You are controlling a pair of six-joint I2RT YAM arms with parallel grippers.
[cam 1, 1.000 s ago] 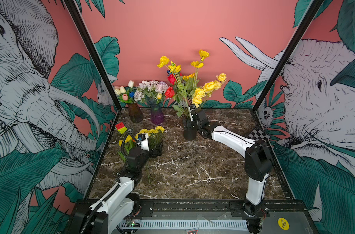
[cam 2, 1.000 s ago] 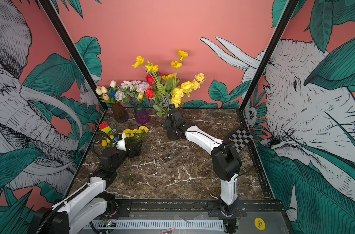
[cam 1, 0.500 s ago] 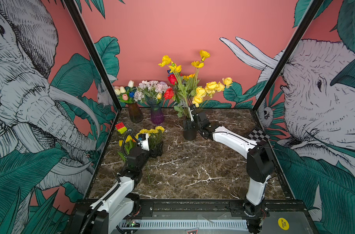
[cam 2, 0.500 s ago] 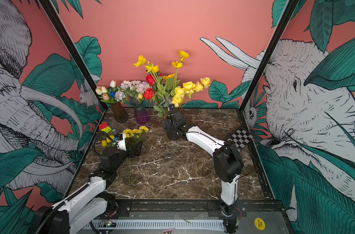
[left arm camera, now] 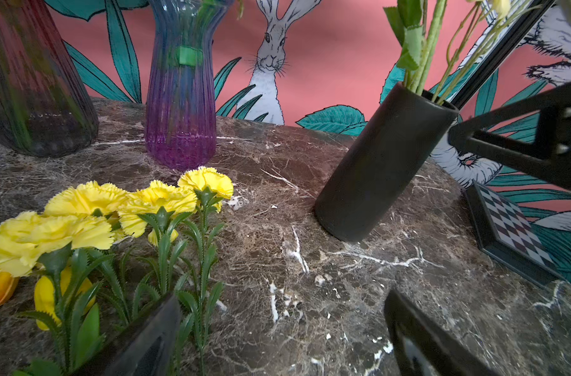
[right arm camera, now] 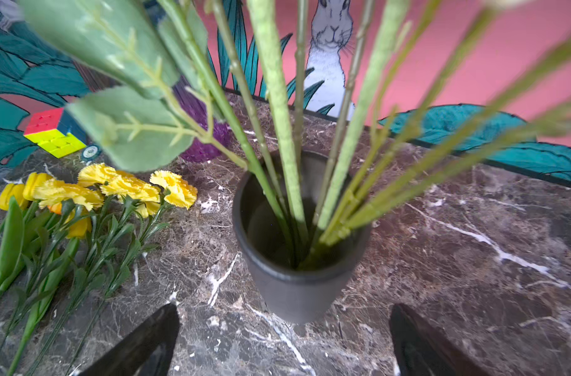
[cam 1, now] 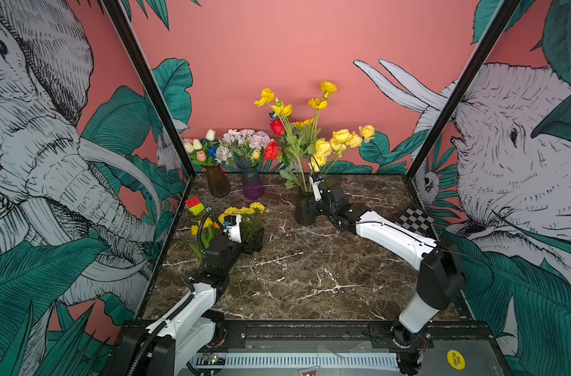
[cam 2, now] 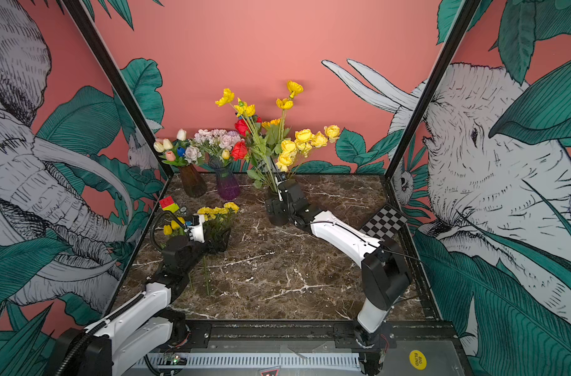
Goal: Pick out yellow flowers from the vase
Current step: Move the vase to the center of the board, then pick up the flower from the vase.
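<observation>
A black vase [cam 1: 303,218] [cam 2: 275,217] [right arm camera: 293,286] holds yellow flowers [cam 1: 340,139] [cam 2: 303,138] and red roses on long green stems [right arm camera: 277,97]. More yellow flowers [cam 1: 245,210] [cam 2: 217,210] [left arm camera: 154,198] [right arm camera: 128,188] lie on the marble table at the left. My right gripper [cam 1: 308,206] [right arm camera: 284,307] is open at the vase's rim. The vase stands just ahead of its spread fingers, and nothing is gripped. My left gripper [cam 1: 256,239] [left arm camera: 282,294] is open low over the table. One of its fingers [left arm camera: 154,332] is beside the lying flowers' leaves.
A brown vase [cam 1: 217,184] and a purple vase [cam 1: 253,185] with mixed flowers stand at the back left. A colour cube [cam 1: 194,205] sits near the left wall. A checkerboard [cam 1: 414,221] lies at the right edge. Patterned walls close in three sides.
The yellow rose-like cluster in the black vase has swung to the right. The right arm's elbow has shifted right and nearer. The left arm is unchanged.
</observation>
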